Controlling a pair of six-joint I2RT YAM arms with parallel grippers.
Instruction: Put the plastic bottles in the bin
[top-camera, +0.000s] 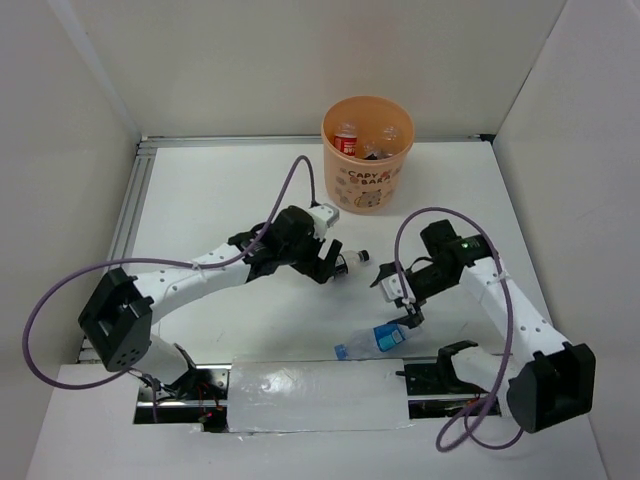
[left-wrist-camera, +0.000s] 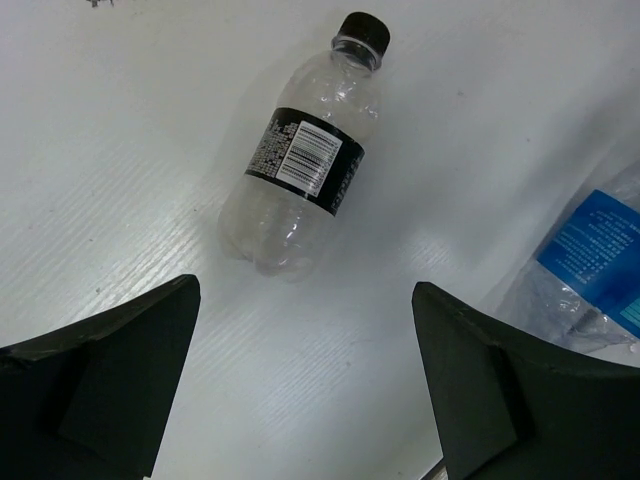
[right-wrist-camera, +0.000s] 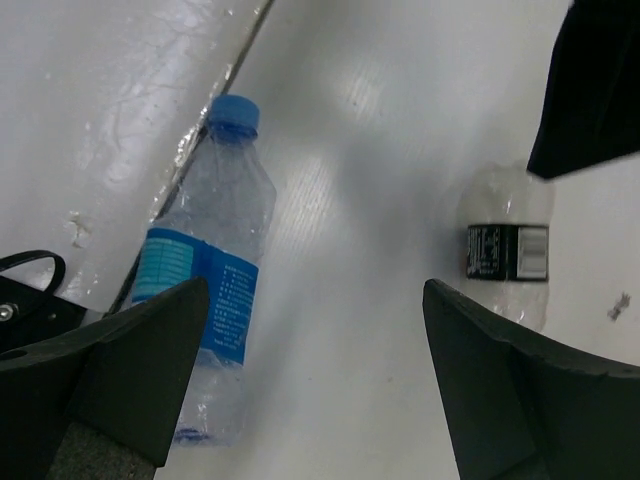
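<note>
the plastic bottles (top-camera: 347, 140) are in two places: several stand or lean inside the bin (top-camera: 367, 185), the round orange bucket at the far side of the bench (top-camera: 220, 200), one of them with a red label, and two lie on their sides on the bench between the arms. the black-label bottle (left-wrist-camera: 300, 170) is clear with a black cap. in the left wrist view it lies ahead of the left gripper (left-wrist-camera: 305, 290), centred between the two dark fingers (left-wrist-camera: 130, 370), with its cap pointing away and its base nearest the fingertips. we see a gap of bare bench on each side, so nothing touches it. the left gripper is spread wide and holds nothing. the blue-label bottle (right-wrist-camera: 205, 290), clear with a blue cap, lies nearer the arm bases, close to the near edge of the bench. in the right wrist view it sits on the left, just beside the left-hand finger, whose tip overlaps its lower end in the picture. we cannot tell whether the two touch. the right gripper (right-wrist-camera: 315, 285) is also spread wide and empty, with bare bench between its fingertips. in that view the black-label bottle shows further off on the right, its cap end hidden behind the right-hand finger. from above, the two grippers face each other and stand well short of the bin.
</note>
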